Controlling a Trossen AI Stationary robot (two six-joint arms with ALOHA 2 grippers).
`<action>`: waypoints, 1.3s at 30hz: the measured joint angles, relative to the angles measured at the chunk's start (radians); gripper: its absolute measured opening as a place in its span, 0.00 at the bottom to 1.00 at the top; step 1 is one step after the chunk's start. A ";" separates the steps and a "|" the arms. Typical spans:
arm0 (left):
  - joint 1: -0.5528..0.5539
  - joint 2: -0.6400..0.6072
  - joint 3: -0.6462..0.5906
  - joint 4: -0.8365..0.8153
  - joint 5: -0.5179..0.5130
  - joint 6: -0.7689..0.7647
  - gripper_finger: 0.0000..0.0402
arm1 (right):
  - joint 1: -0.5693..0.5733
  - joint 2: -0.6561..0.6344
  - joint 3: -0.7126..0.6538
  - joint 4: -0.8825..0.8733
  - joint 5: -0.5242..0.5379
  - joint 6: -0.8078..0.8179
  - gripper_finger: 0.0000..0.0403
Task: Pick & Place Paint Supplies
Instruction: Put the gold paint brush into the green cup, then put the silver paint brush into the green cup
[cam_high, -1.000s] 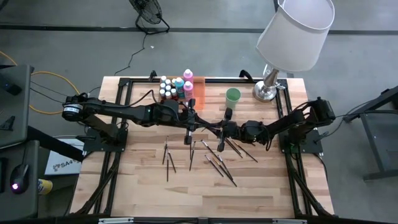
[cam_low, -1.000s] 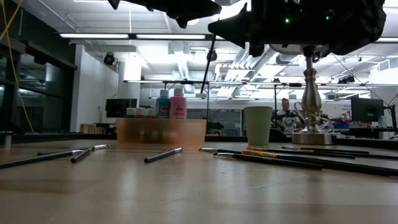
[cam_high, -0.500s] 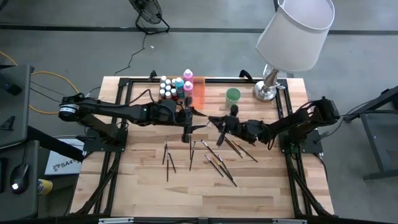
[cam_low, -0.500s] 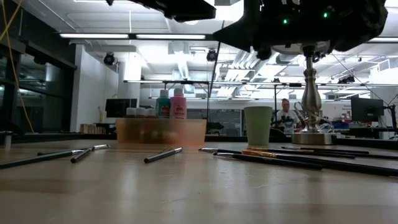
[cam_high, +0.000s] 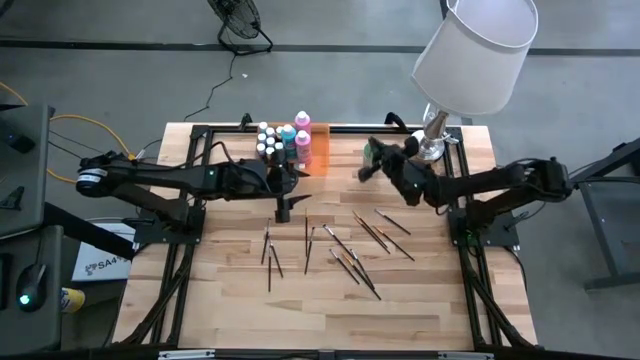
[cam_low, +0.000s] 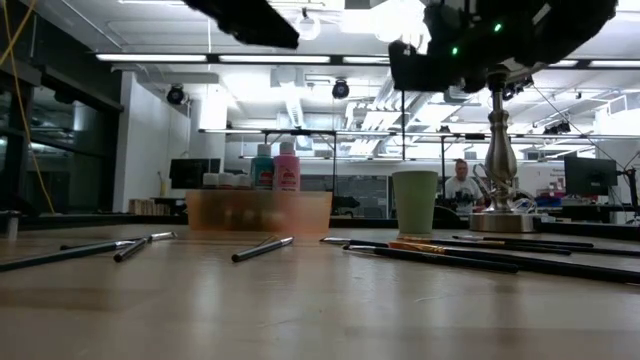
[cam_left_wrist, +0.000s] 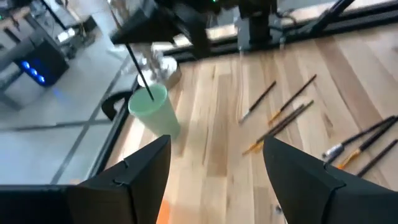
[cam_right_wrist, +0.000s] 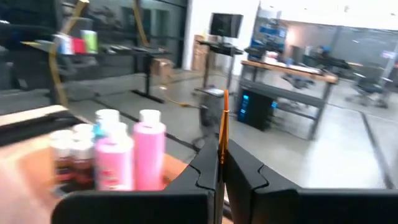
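My right gripper (cam_high: 362, 172) hangs over the table's far side, just beside the pale green cup (cam_high: 375, 152), and is shut on a thin paintbrush (cam_left_wrist: 139, 70). The brush's lower end reaches the cup's mouth (cam_left_wrist: 149, 97). My left gripper (cam_high: 283, 210) is open with nothing between its fingers (cam_left_wrist: 216, 146), near the orange tray (cam_high: 318, 150). White-capped paint bottles (cam_high: 280, 140) stand in the tray. Several more brushes (cam_high: 340, 250) lie flat on the wood. My right gripper pinches the brush's dark handle (cam_right_wrist: 222, 118) between its two fingers. In the left wrist view the brush (cam_left_wrist: 139, 70) hangs slanting below the gripper, clear of the table, with its dark lower end at the cup's rim.
A lamp with a white shade stands on a metal foot (cam_high: 428, 148) at the far right, close behind the cup. Black frame rails (cam_high: 200, 160) run along the table's sides. The near strip of the table (cam_high: 320, 310) is bare wood.
My right gripper has risen from above the loose brushes at the table's middle and gone toward the far edge, carrying its brush to the green cup. My left gripper has drawn back toward the table's left edge.
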 joint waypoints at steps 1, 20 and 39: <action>0.000 -0.004 -0.011 -0.001 -0.003 -0.009 0.62 | -0.024 0.000 0.000 -0.010 -0.005 0.010 0.01; 0.000 -0.012 -0.070 -0.020 -0.007 -0.094 0.62 | -0.241 0.005 0.000 -0.279 -0.200 0.251 0.12; -0.002 -0.082 -0.071 -0.164 -0.049 -0.215 0.62 | -0.223 -0.103 0.000 -0.313 -0.255 0.261 0.61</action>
